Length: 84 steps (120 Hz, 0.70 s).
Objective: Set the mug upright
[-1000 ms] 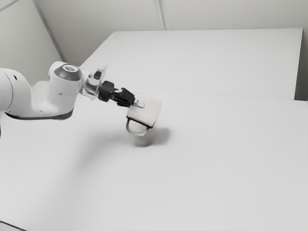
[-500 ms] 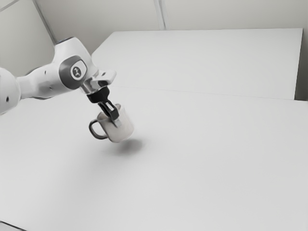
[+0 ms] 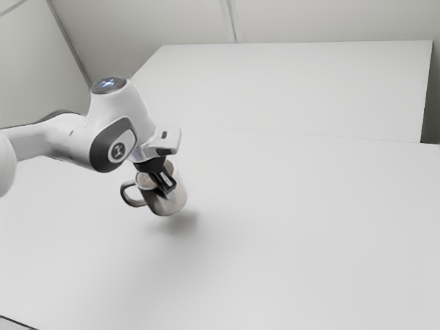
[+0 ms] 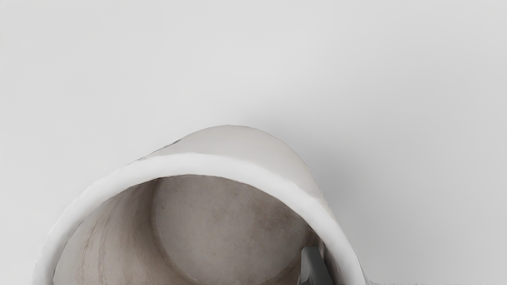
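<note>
mug (image 3: 174,202) tilted above table (image 3: 309,227), rim (image 4: 198,163) pinched in tool (image 3: 167,190) (one finger (image 4: 315,266) inside); open room toward exterior view's right.

A smooth, matt white tabletop (image 3: 309,240) spreads wide in front of me, and past a faint line lies a flat, white, straight-edged surface (image 3: 289,82). Behind that stands a plain, pale grey wall (image 3: 330,17) with a narrow, upright grey strip (image 3: 232,20). A thin, dark line (image 3: 19,324) slants across the exterior view's lower left corner.
</note>
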Tool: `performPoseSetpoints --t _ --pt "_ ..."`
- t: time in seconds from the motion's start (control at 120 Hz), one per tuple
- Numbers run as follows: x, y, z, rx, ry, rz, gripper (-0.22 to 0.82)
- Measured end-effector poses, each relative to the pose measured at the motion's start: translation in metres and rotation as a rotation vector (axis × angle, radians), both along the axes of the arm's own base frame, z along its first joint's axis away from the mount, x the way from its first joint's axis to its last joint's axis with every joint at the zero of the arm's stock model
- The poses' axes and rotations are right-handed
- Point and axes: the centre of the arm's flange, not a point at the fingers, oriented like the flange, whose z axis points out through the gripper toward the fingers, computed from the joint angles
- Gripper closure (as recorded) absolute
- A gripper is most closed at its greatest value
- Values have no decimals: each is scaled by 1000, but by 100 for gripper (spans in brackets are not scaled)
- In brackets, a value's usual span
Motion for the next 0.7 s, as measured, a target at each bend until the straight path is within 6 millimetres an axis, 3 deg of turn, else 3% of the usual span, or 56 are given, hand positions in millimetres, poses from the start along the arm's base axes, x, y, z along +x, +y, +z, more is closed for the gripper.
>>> performPoseSetpoints --t 0.25,0.7 --pt "-22 1 -33 7 -20 93 78" --pt "-20 2 -70 -16 16 209 78"
